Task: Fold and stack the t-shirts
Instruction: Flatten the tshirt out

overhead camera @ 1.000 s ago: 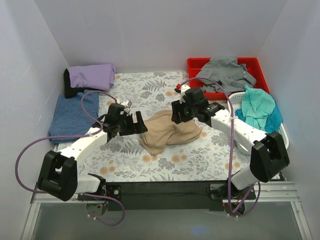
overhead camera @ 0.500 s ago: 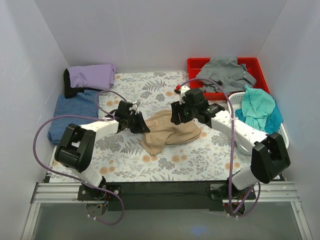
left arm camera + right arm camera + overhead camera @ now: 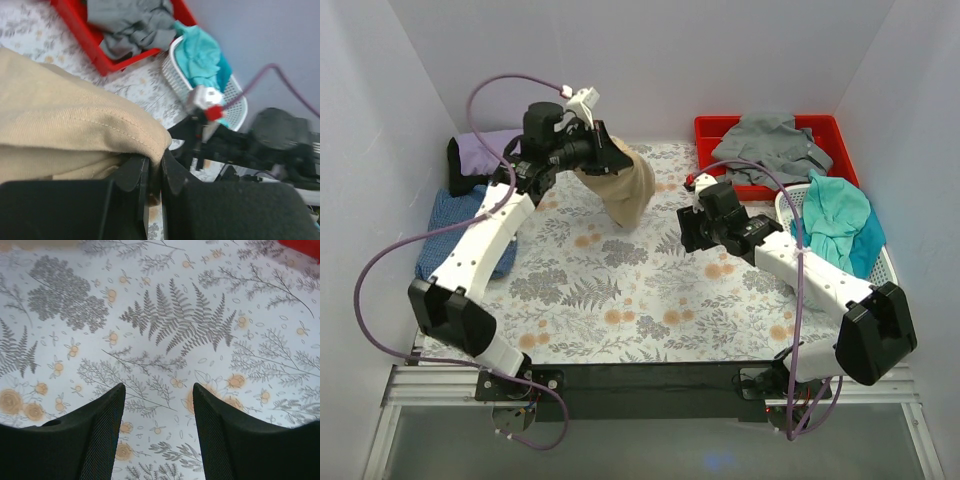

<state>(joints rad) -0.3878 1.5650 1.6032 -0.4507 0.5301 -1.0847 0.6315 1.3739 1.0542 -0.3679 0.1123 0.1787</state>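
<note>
My left gripper point(image 3: 598, 150) is raised high over the back left of the table, shut on the hem of the tan t-shirt point(image 3: 622, 186), which hangs bunched below it. In the left wrist view the tan t-shirt point(image 3: 60, 125) fills the left side, its stitched edge pinched in the left gripper point(image 3: 155, 167). My right gripper point(image 3: 688, 234) is open and empty low over the floral tablecloth point(image 3: 620, 300); the right wrist view shows the right gripper point(image 3: 157, 390) with only the tablecloth point(image 3: 170, 315) between its fingers. The lavender t-shirt point(image 3: 488, 150) and the blue t-shirt point(image 3: 445, 232) lie at the far left.
A red bin point(image 3: 712, 130) at the back right holds the grey t-shirt point(image 3: 770, 145). Beside it a white basket point(image 3: 888, 268) holds the teal t-shirt point(image 3: 835, 215). White walls enclose the table on three sides. Purple cables loop from both arms.
My left gripper went from open to shut on the tan t-shirt and lifted it off the table's middle toward the back left. The right gripper shifted slightly right and stayed open.
</note>
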